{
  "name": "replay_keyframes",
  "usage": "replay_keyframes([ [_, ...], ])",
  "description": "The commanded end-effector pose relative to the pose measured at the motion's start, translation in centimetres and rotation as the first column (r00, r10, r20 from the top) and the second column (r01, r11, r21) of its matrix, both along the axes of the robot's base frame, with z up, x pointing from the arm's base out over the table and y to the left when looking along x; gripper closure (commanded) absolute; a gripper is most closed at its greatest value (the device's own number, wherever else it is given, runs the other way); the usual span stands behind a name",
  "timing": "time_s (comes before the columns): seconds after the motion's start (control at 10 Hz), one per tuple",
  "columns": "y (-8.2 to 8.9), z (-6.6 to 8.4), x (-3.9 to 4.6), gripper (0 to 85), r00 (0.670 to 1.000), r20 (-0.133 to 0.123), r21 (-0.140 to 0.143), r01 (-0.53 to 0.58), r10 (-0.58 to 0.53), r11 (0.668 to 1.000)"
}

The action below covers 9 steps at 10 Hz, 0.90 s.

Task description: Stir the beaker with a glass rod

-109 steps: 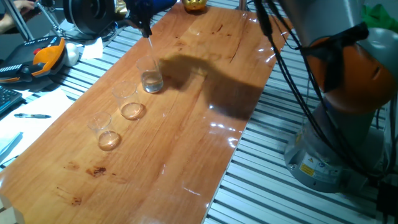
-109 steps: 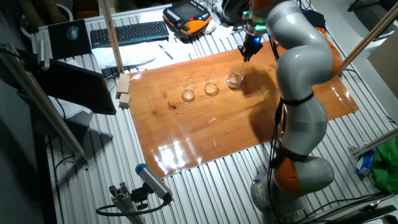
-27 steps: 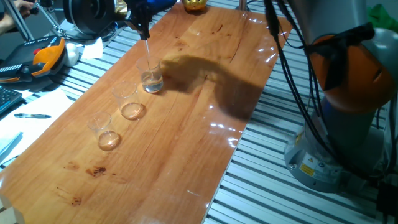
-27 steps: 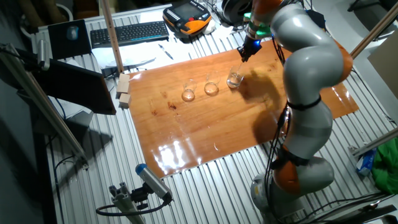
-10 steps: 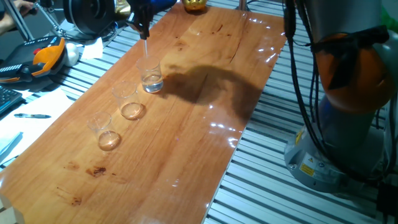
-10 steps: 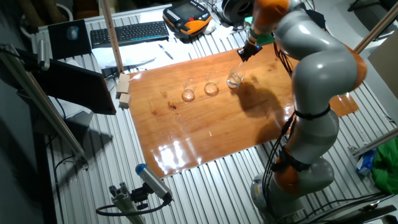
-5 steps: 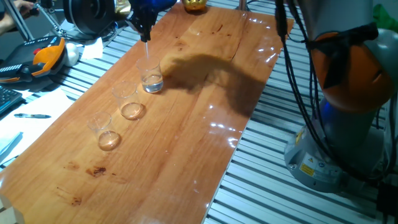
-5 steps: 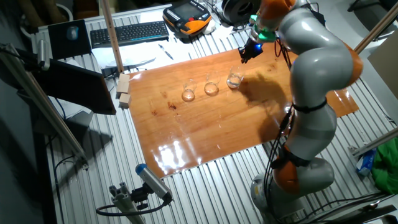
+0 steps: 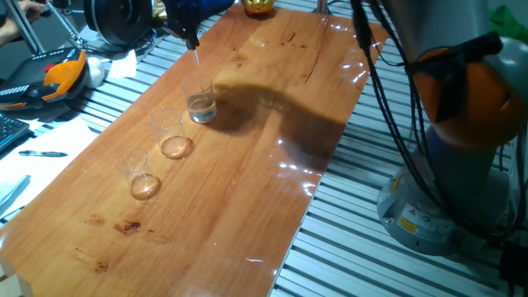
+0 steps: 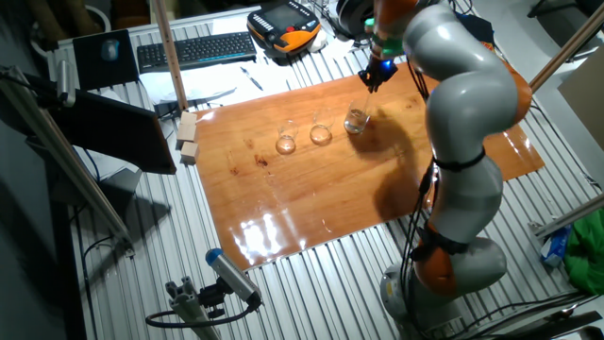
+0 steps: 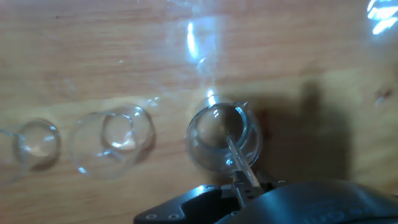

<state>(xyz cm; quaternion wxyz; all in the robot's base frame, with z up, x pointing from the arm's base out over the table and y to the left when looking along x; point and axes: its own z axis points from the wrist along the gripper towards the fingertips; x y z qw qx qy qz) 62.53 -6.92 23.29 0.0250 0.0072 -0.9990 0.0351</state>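
The beaker [image 9: 200, 102] with the silvery bottom stands at the far end of a row of three on the wooden table; it also shows in the other fixed view [image 10: 356, 120] and in the hand view [image 11: 219, 138]. My gripper [image 9: 190, 37] hangs just above it, shut on the glass rod [image 9: 199, 64]. The rod [image 11: 238, 156] slants down from the fingers into the beaker's mouth, its tip inside. The gripper also shows in the other fixed view [image 10: 375, 77].
Two amber-bottomed beakers [image 9: 172, 137] [image 9: 139, 176] stand in line nearer the camera. A wooden tabletop [image 9: 247, 190] lies on a slatted metal bench. A keyboard [image 10: 193, 49], a teach pendant [image 10: 288, 25] and wooden blocks [image 10: 187, 137] sit beyond the table's edge.
The arm's upper links have swung between frames, and the gripper with the rod has shifted slightly around above the beaker. The beakers have not moved.
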Motion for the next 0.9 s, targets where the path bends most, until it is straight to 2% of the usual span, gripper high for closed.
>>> replay_keyframes([
  [0.0,0.0,-0.1,0.02,85.0,0.987,0.154,-0.004,-0.041,0.041,0.999],
  [0.1,0.1,-0.3,-0.06,85.0,0.986,0.167,0.021,-0.007,0.003,1.000],
  [0.2,0.3,-0.5,-0.04,85.0,0.988,0.138,0.081,0.065,-0.076,0.995],
  [0.3,0.5,-1.1,-0.06,85.0,0.982,0.093,0.165,0.145,-0.162,0.976],
  [0.4,0.6,-1.6,-0.12,85.0,0.977,0.053,0.220,0.189,-0.205,0.957],
  [0.5,0.6,-1.8,-0.14,85.0,0.975,0.025,0.242,0.207,-0.219,0.948],
  [0.6,0.6,-1.9,-0.19,85.0,0.978,0.010,0.239,0.199,-0.207,0.950],
  [0.8,0.5,-2.0,-0.25,85.0,0.980,0.001,0.255,0.192,-0.199,0.948],
])
